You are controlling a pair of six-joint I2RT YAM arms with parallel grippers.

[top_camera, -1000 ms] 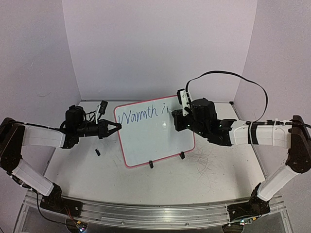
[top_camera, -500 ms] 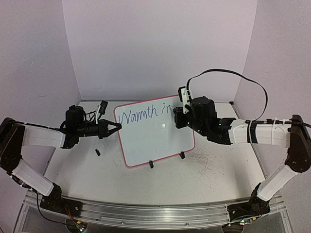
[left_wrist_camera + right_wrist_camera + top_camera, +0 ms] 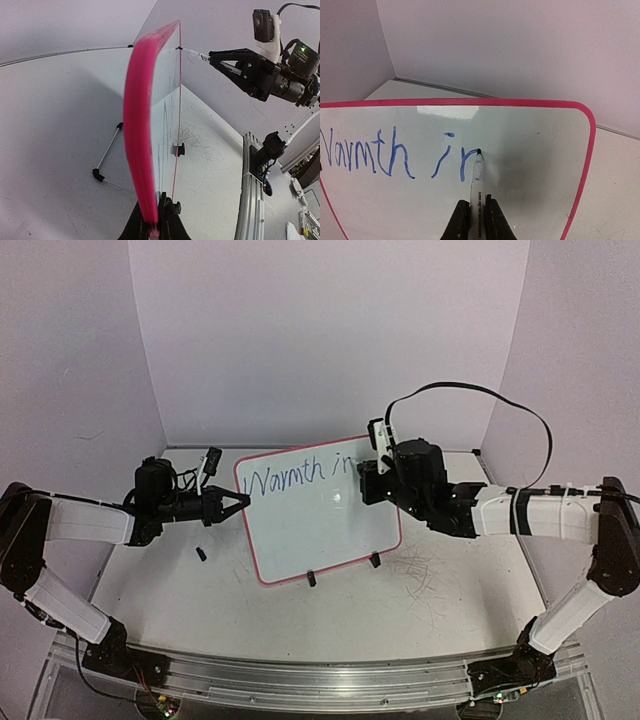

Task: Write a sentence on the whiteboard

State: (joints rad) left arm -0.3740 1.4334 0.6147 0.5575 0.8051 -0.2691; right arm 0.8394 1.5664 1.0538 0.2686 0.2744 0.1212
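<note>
Right gripper (image 3: 477, 206) is closed tight on 1 marker (image 3: 478, 175), gripped at the barrel. Marker long axis runs straight out from the fingers into the whiteboard (image 3: 530, 165); the tip touches the surface at the top of the 2nd letter of "in". Sentence (image 3: 390, 152): 1 line, 1 full word "Warmth" plus 1 part-done word, along the board's top edge. Blank board lies right of the tip and below the line, so the next stroke likely runs down-right from the tip. Right arm is nearer, the only 1 with the marker. Left gripper (image 3: 159, 212) is pinched shut on the board's left pink edge, steadying it. Board stands tilted on its wire stand (image 3: 107, 150), mid table (image 3: 450, 620), between the 2 arms. Counts: 1 board, 1 marker, 2 black front feet (image 3: 311, 579).
</note>
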